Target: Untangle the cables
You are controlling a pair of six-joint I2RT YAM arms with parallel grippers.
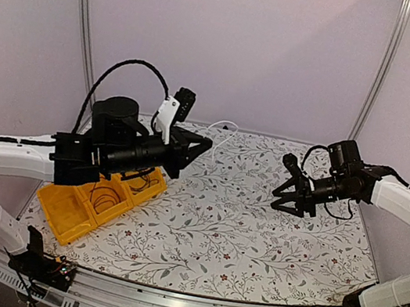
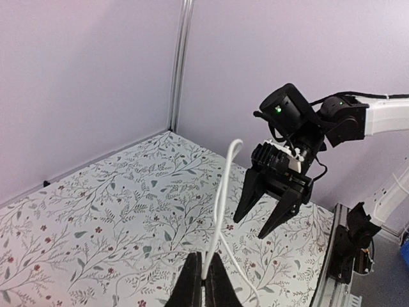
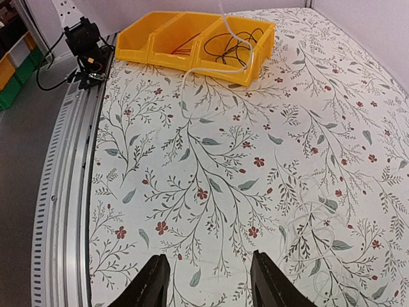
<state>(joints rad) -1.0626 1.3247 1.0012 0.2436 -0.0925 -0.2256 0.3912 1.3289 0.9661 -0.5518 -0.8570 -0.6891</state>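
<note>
My left gripper (image 1: 206,145) reaches out above the yellow bin (image 1: 66,218) and is shut on a white cable (image 2: 220,198), with the fingertips (image 2: 192,284) pinching its end. The cable loops up (image 1: 226,125) and hangs back down in the air. In the right wrist view the white cable (image 3: 198,68) trails over the bin's wall (image 3: 160,56). A black cable (image 3: 233,48) and a dark red cable (image 3: 185,43) lie in the bin. A thin pale coil (image 3: 313,236) lies on the cloth. My right gripper (image 1: 276,199) is open and empty above the table, also seen from the left wrist (image 2: 250,227).
The table carries a floral cloth (image 1: 237,239). A metal rail (image 3: 64,192) runs along its near edge. Pale walls and corner posts (image 1: 83,13) close the back and sides. The right arm's base clamp (image 2: 354,240) stands at the table edge.
</note>
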